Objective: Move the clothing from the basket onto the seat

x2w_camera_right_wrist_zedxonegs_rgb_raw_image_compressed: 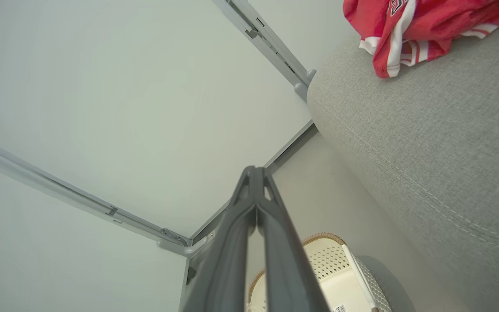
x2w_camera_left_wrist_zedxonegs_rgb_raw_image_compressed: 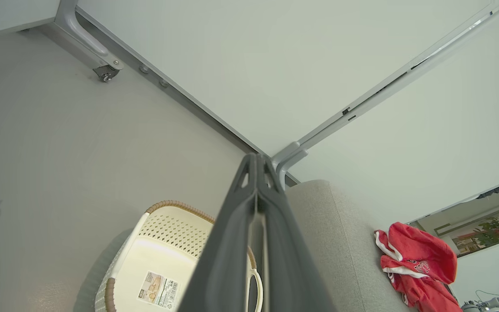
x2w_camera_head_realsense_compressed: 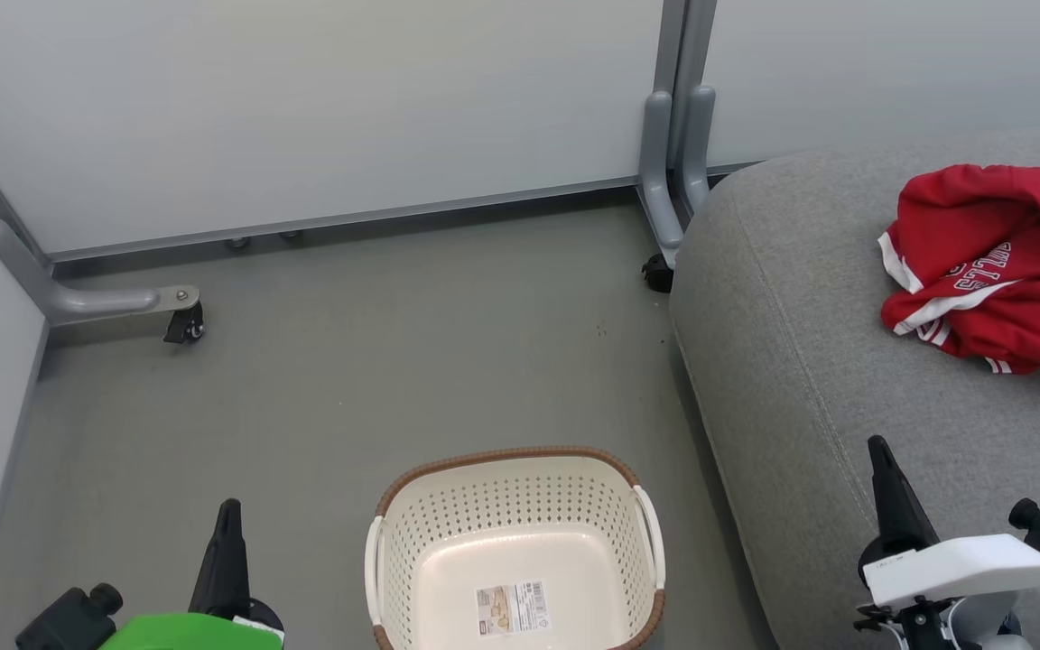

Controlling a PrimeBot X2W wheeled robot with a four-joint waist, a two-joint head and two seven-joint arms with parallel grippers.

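Pale partition panels (x2w_camera_head_realsense_compressed: 303,108) on grey castered metal feet (x2w_camera_head_realsense_compressed: 114,300), grey floor (x2w_camera_head_realsense_compressed: 348,388).

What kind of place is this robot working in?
Likely a staged test bay rather than a home: pale partition panels on grey castor feet around a grey floor, with a large light-grey fabric sofa seat and a cream perforated plastic laundry basket set out.

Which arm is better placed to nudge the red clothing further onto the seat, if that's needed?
Right, probably. The right gripper sits at the seat's near edge, on the clothing's side. The left gripper is to the left of the empty basket, over the floor. Both are shut, holding nothing.
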